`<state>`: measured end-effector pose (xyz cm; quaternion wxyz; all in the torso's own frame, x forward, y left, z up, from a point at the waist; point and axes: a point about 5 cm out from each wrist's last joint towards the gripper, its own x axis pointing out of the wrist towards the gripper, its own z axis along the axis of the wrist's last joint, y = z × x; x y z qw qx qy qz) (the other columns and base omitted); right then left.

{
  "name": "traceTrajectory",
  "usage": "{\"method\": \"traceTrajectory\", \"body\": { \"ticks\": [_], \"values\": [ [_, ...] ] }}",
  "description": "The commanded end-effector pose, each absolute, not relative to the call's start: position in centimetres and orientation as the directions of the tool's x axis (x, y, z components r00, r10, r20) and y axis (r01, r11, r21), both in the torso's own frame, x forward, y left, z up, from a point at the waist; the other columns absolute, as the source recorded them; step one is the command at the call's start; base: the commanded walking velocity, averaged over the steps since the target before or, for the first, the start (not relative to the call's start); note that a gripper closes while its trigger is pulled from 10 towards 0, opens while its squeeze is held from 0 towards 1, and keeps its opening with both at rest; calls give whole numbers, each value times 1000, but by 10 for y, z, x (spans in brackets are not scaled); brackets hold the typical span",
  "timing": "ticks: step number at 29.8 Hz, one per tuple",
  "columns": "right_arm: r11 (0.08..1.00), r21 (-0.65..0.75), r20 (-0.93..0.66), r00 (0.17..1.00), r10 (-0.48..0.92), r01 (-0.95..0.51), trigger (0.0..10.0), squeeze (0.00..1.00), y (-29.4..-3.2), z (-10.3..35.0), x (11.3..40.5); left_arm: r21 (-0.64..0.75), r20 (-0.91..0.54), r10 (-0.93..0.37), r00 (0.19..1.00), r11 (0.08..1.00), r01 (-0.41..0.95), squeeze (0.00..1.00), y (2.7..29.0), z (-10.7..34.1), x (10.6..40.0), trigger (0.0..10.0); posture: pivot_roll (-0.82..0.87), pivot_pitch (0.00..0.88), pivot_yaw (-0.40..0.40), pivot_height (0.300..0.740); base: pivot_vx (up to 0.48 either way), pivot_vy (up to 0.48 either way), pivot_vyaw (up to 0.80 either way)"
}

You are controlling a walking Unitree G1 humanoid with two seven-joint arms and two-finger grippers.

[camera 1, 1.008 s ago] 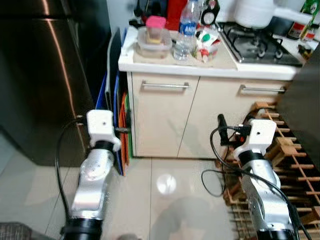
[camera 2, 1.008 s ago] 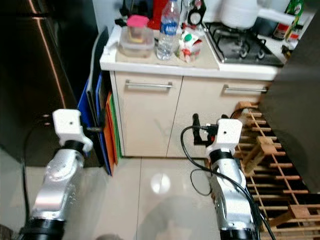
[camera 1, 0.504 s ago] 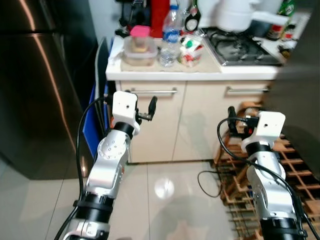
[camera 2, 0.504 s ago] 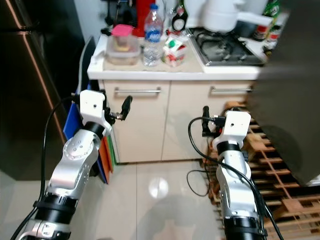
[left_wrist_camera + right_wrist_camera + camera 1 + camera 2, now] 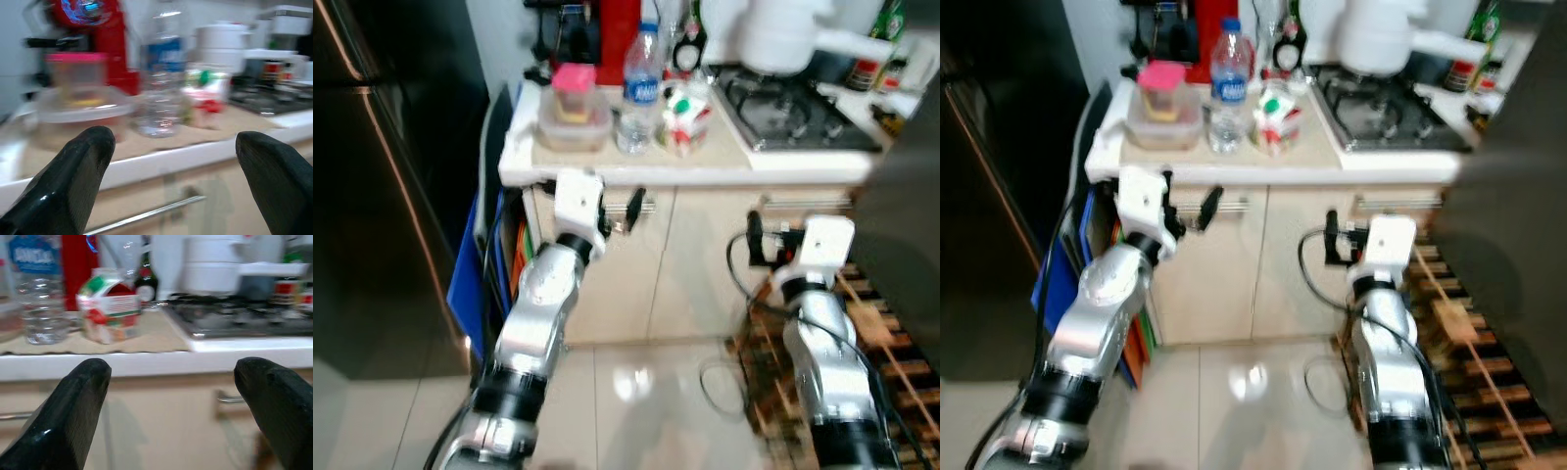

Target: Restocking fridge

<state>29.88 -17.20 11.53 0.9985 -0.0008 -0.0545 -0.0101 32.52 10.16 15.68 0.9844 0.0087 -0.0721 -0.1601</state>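
Two open end effectors (image 5: 166, 161) (image 5: 171, 396), apparently in front of bottle (image 5: 164, 83)

The silver left arm is raised forward, its black two-fingered left gripper (image 5: 171, 161) spread wide and empty. The silver right arm is held lower, its black right gripper (image 5: 171, 396) likewise parted, grasping nothing.

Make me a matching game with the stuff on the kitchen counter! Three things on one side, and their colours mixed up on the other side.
Things:
1. water bottle
2. small carton
3. plastic container

Colours:
A. pink lid on top
B. see-through with a blue label
C. white with red and green

Right pairs: 1-B, 2-C, 3-A.

All three stand in a row on the counter, with the left gripper raised just in front of its edge.
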Motion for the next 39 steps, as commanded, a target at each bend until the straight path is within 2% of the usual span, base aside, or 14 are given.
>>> {"method": "traceTrajectory", "body": {
  "ticks": [1,10,13,16,21,26,31,39],
  "values": [
    [1000,-12,123,992,-23,24,10000,0,-174,118,300,33,138,-302,943,953,300,0,103,160,327,10000,82,0,-23,740,480,0,0],
    [1000,-9,112,994,-15,16,10000,0,-172,114,299,-12,158,-244,957,969,249,0,113,165,328,10000,87,0,-20,740,480,0,0],
    [1000,-10,108,994,-6,8,10000,0,-171,113,299,18,176,-154,972,988,153,0,126,171,331,10000,89,0,-22,740,480,0,0],
    [1000,-10,100,995,-3,4,10000,0,-172,111,298,38,184,-118,976,993,113,0,132,178,332,10000,93,0,-21,740,0,0,0],
    [1000,-7,84,996,0,1,10000,0,-172,107,294,12,199,-163,966,986,164,0,127,193,324,10000,99,26,-17,740,0,0,0],
    [1000,-3,77,997,-3,3,10000,0,-172,105,290,-45,126,-144,982,988,151,0,125,191,316,10000,98,50,-5,740,0,0,0],
    [1000,-1,78,997,-12,12,10000,0,-173,105,284,-54,42,-146,988,988,148,0,129,185,325,10000,82,52,3,740,0,0,0],
    [999,-10,66,997,-38,39,10000,0,-182,103,270,-9,45,-153,987,988,154,0,131,198,348,10000,28,57,-9,740,0,0,0]
  ]
}}
